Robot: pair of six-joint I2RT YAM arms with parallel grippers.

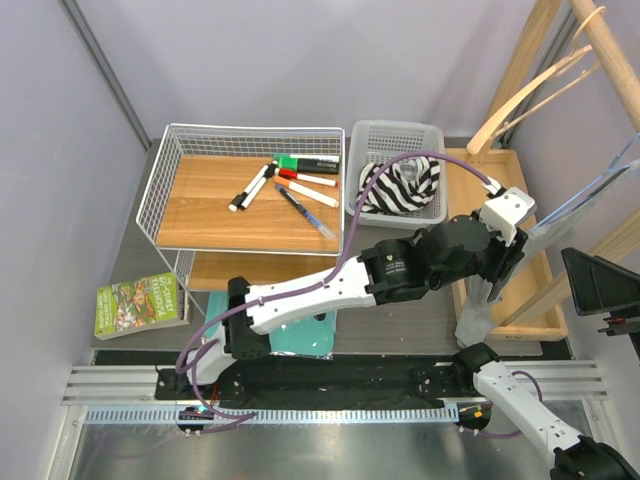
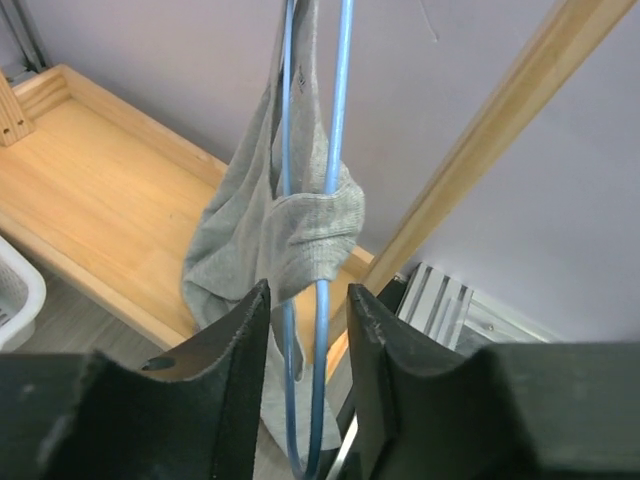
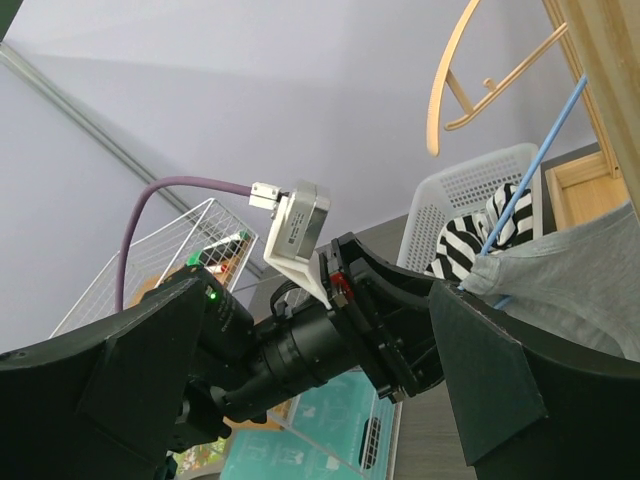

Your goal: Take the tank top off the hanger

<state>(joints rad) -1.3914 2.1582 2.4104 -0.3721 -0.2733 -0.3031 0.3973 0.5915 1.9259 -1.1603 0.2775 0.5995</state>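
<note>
A grey tank top (image 2: 268,232) hangs bunched on a thin blue wire hanger (image 2: 335,120) beside the wooden rack. The hanger's lower loop runs down between the fingers of my left gripper (image 2: 308,292), whose jaws stand narrowly apart with a gap on each side of the wires. From above, the left gripper (image 1: 506,266) reaches across to the right, with the tank top (image 1: 476,314) drooping below it and the hanger (image 1: 585,195) slanting up to the right. My right gripper (image 3: 320,300) is open wide and empty, close beside the tank top (image 3: 575,275).
A wooden rack (image 1: 512,185) stands at the right with pale wooden hangers (image 1: 530,90) above it. A grey plastic basket (image 1: 398,135) holds a striped cloth. A white wire shelf (image 1: 250,135) carries markers. A book (image 1: 138,305) lies at the left.
</note>
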